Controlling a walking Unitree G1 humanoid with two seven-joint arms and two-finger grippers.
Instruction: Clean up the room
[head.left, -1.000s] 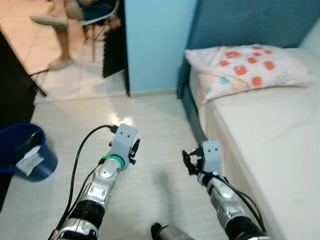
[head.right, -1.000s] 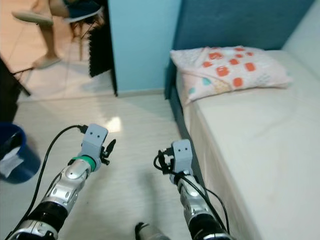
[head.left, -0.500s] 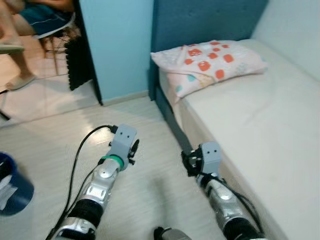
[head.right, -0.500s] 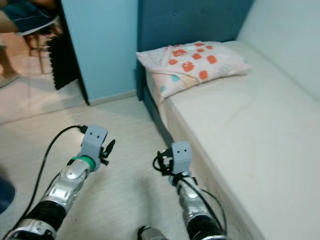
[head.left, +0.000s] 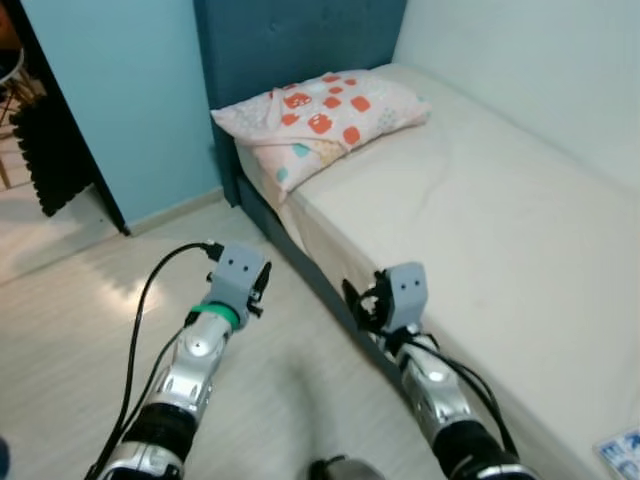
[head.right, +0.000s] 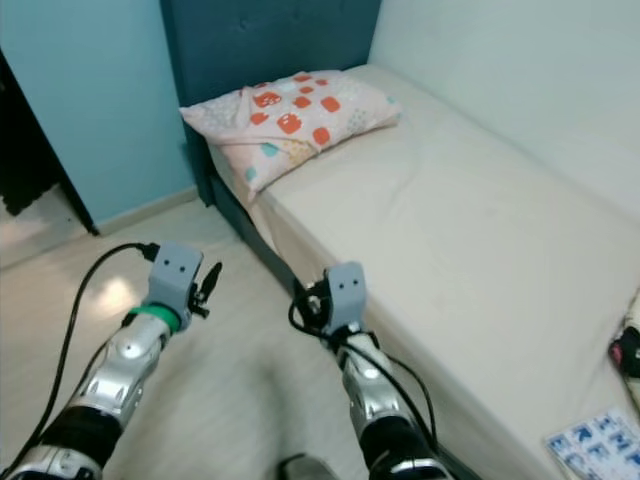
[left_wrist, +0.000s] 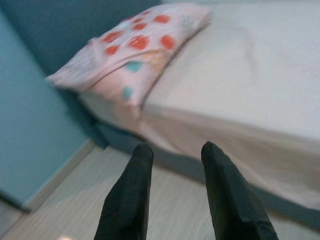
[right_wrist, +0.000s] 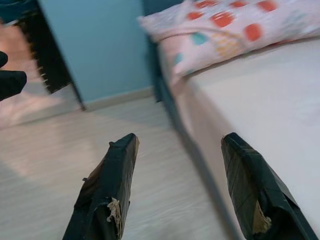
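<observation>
A bed (head.left: 500, 230) with a bare cream mattress runs along the right. A pink pillow (head.left: 320, 108) with orange and teal patches lies at its head. A blue-and-white printed packet (head.right: 596, 444) lies on the mattress at the near right, and a dark item (head.right: 628, 352) sits at the right edge. My left gripper (head.left: 262, 288) is held open over the floor, empty. Close to the bed's side, my right gripper (head.left: 358, 300) also stands open and empty. In the wrist views the black fingers (left_wrist: 131, 195) (right_wrist: 112, 190) point toward the pillow end of the bed.
A dark blue headboard (head.left: 290, 40) stands behind the pillow, with a light blue wall (head.left: 110, 100) to its left. A dark doorway edge (head.left: 45, 150) lies at far left. Pale wood floor (head.left: 70, 320) spreads left of the bed. A white wall (head.left: 530, 60) backs the bed.
The view has swung to the right: the blue bucket and the seated person have left the picture and the bed takes up more of it. Both arms have moved and risen a little.
</observation>
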